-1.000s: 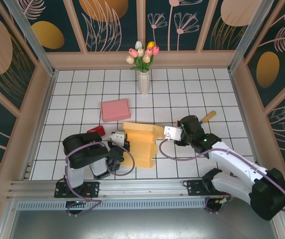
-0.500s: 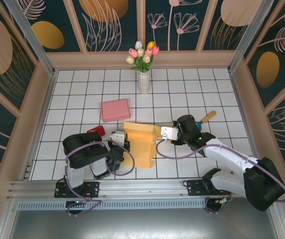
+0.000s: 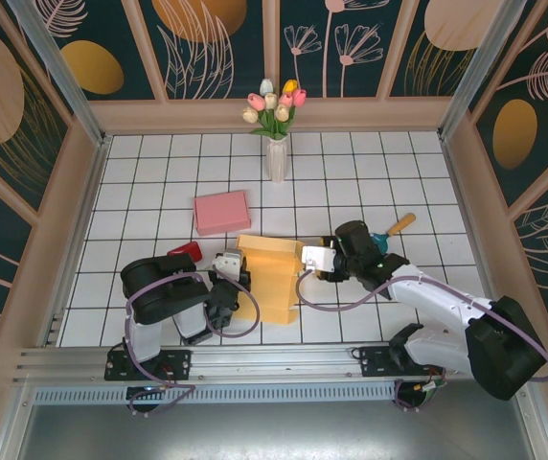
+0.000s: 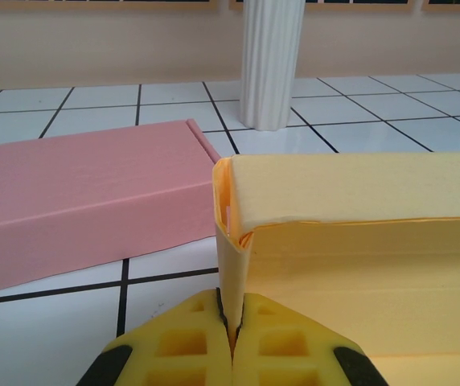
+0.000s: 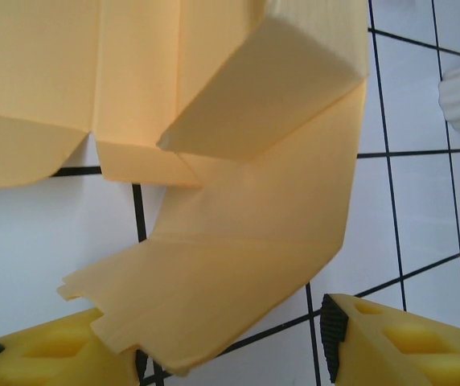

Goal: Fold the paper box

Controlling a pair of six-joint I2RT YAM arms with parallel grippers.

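Observation:
The yellow paper box (image 3: 270, 275) lies partly folded on the tiles between the two arms. My left gripper (image 3: 242, 280) is at its left side, shut on an upright side wall (image 4: 232, 265) of the box; in the left wrist view the yellow fingertips (image 4: 182, 346) pinch that wall (image 4: 232, 322). My right gripper (image 3: 302, 261) is at the box's right end and stands open. In the right wrist view a bent flap (image 5: 230, 273) of the box (image 5: 133, 72) hangs between the fingers (image 5: 399, 342) and rests on the left one, without being clamped.
A pink closed box (image 3: 222, 211) lies behind the yellow one, and shows close in the left wrist view (image 4: 85, 193). A white vase (image 3: 277, 158) of tulips stands at the back (image 4: 272, 64). A small red object (image 3: 184, 251) lies left, an orange-handled tool (image 3: 399, 225) right.
My right gripper has moved left against the box's right end, and the right flap has bent inward. The left gripper has stayed shut on the wall.

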